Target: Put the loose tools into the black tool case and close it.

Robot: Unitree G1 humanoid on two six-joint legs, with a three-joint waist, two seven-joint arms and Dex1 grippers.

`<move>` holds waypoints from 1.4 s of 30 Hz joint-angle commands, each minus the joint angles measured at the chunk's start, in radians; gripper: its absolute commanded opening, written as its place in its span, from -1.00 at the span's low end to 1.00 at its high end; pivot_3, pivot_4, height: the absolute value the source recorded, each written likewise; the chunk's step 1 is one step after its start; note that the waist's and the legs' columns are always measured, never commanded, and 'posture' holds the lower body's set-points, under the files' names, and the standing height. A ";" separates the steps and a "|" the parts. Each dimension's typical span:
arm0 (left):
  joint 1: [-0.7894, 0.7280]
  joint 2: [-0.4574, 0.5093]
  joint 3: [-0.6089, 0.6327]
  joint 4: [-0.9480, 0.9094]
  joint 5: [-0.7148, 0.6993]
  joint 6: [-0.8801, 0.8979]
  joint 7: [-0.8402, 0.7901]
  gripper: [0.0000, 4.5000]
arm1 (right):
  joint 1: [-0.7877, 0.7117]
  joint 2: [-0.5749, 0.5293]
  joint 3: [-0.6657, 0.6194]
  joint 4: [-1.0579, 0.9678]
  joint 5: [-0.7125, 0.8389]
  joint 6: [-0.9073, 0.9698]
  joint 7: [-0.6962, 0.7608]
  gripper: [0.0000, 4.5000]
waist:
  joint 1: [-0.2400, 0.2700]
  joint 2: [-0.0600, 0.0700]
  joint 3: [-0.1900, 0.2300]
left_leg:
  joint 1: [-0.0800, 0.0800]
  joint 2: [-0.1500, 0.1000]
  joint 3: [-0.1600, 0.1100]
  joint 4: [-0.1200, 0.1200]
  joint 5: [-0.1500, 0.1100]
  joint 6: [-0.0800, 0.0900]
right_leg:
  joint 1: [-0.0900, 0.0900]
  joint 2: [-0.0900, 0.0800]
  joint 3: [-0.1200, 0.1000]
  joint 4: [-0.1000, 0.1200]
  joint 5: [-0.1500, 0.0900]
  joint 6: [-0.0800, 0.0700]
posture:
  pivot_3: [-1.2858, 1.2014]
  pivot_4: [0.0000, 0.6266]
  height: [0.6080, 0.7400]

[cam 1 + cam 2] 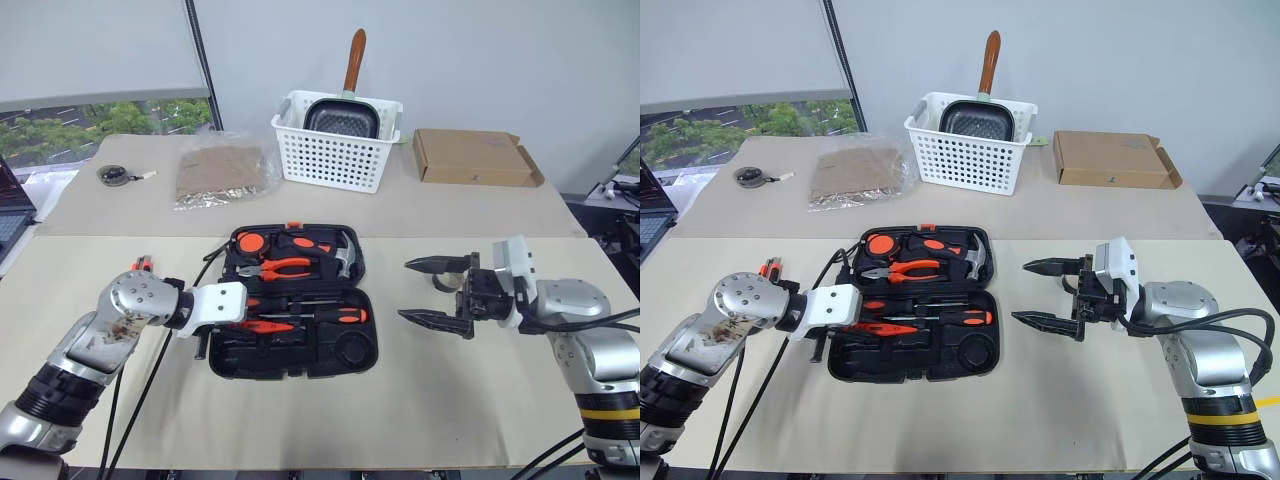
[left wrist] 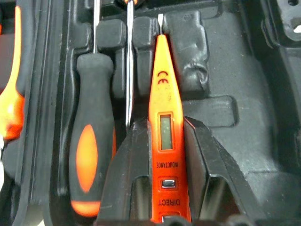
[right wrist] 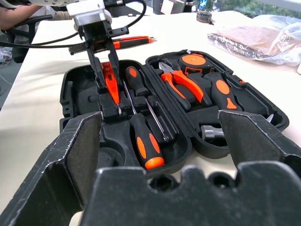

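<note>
The black tool case lies open in the middle of the table. Two long orange-and-black screwdrivers rest in its near half. My left gripper is shut on the slim small orange screwdriver, holding it low over a recess beside those two. The orange-black utility knife lies on the table behind my left arm. My right gripper hovers open and empty to the right of the case. A small grey ring, perhaps the tape ring, shows on the table behind its fingers.
Orange pliers, a hammer and a round tape measure sit in the case's far half. At the back stand a white basket with a pan, a cardboard box, a plastic bag and a dark disc. Cables trail by my left arm.
</note>
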 commanded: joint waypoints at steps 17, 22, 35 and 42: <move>0.017 0.005 0.148 -0.064 -0.110 0.082 0.039 0.98 | -0.007 -0.001 -0.029 -0.013 0.005 -0.033 -0.004 1.00 | 0.001 0.001 0.000 | -0.001 0.000 0.000 0.001 0.001 0.000 | -0.001 0.000 0.000 0.001 0.000 0.000 | 0.03 -0.52 0.39; 0.053 0.007 0.315 -0.153 -0.302 0.204 0.034 0.98 | -0.006 -0.005 -0.032 -0.010 0.006 -0.032 0.001 1.00 | -0.003 0.000 0.000 | -0.002 0.000 -0.001 0.001 0.001 0.001 | -0.001 0.000 0.000 -0.001 0.000 0.001 | 0.03 -0.52 0.39; 0.301 -0.251 0.393 -0.257 -0.304 0.279 0.446 -0.86 | -0.009 0.006 -0.019 -0.002 0.002 -0.038 0.001 1.00 | -0.002 -0.002 0.001 | 0.001 -0.001 0.000 0.001 0.001 0.000 | 0.002 -0.001 0.002 -0.001 0.001 0.001 | 0.03 -0.52 0.39; 0.318 -0.287 0.291 -0.193 -0.215 0.276 0.518 -0.99 | -0.018 0.009 -0.013 0.008 -0.003 -0.042 0.007 1.00 | 0.001 -0.002 0.001 | 0.000 0.000 -0.001 0.001 0.001 -0.001 | 0.001 -0.001 0.001 0.000 0.002 -0.001 | 0.03 -0.52 0.39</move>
